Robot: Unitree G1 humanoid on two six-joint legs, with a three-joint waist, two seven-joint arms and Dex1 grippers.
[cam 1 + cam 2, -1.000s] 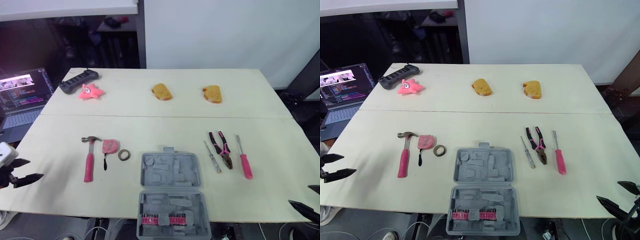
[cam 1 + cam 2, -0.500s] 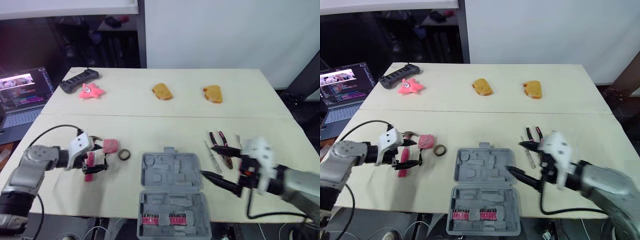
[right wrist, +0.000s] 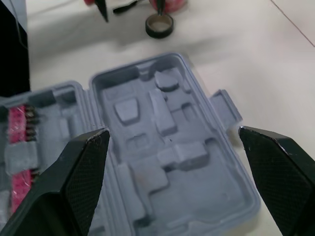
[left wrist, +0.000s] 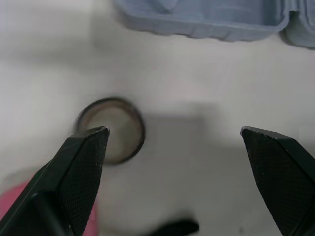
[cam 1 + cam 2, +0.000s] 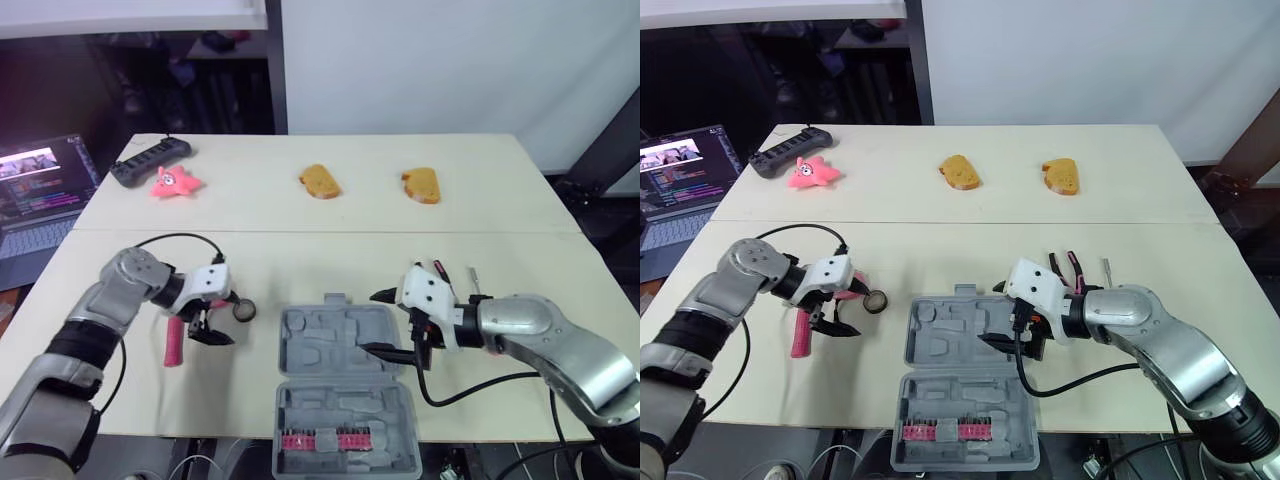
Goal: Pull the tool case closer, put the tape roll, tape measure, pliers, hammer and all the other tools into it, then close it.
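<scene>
To the left of the tool case (image 5: pixel 340 340), the left arm (image 5: pixel 125 285) is made of rounded silver-grey shells with a black band higher up. A thin black cable (image 5: pixel 175 240) arcs over it to the white block behind the left gripper (image 5: pixel 207 330), whose fingers (image 4: pixel 81 167) are black, wedge-shaped and finely dimpled. To the right of the case, the right arm (image 5: pixel 545 335) has the same silver-grey shells and a white block behind the right gripper (image 5: pixel 368 322), with a second black cable (image 5: pixel 445 403) looping beneath.

Tool case (image 5: pixel 330 345) at the table's (image 5: pixel 300 215) near edge; hammer (image 5: pixel 173 345) and tape roll (image 5: pixel 244 310) left of it, pliers (image 5: pixel 437 269) right.
</scene>
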